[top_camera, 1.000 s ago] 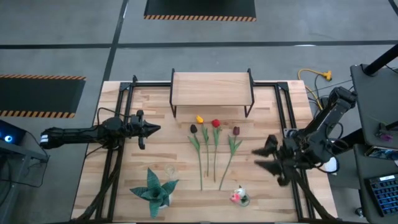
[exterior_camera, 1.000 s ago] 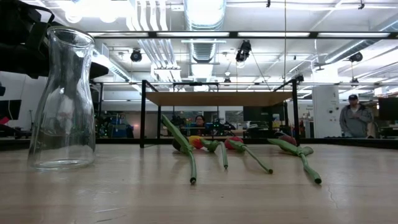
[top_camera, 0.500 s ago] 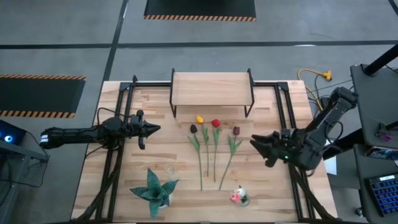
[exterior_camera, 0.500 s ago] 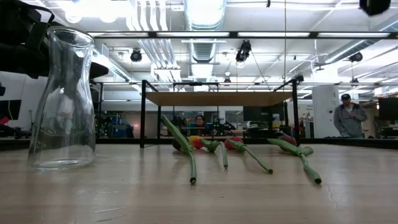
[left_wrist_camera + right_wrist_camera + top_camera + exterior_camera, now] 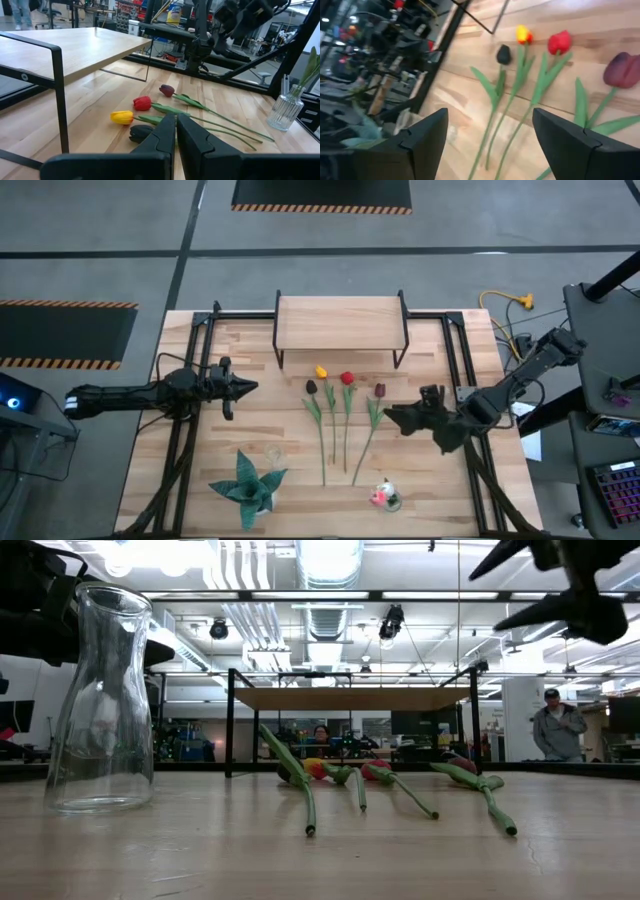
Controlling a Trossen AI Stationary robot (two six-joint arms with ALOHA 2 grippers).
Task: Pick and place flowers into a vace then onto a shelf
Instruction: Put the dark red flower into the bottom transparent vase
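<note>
Four tulips lie flat on the table below the shelf [image 5: 340, 323]: black [image 5: 311, 387], yellow [image 5: 321, 371], red [image 5: 347, 378] and maroon [image 5: 380, 390], stems pointing to the near edge. A white-pink flower [image 5: 380, 493] sits at a small ribbed glass [image 5: 286, 107] near the near edge. A clear glass vase [image 5: 100, 700] stands upright and empty on its base. My right gripper [image 5: 395, 418] hovers open, high above the table [image 5: 485, 602], just right of the maroon tulip [image 5: 622, 70]. My left gripper [image 5: 250, 387] waits shut at the table's left, pointing at the tulips [image 5: 176, 130].
A spiky teal-green plant [image 5: 248, 485] stands near the near-left edge beside the clear vase. Black frame rails [image 5: 180, 430] run along both sides of the table. A yellow cable [image 5: 505, 303] lies at the far right corner. People stand in the room behind.
My right gripper has moved toward the table's left, nearing the maroon tulip, and has come into the top of the low view. It has stayed open. The flowers and the vase have not moved.
</note>
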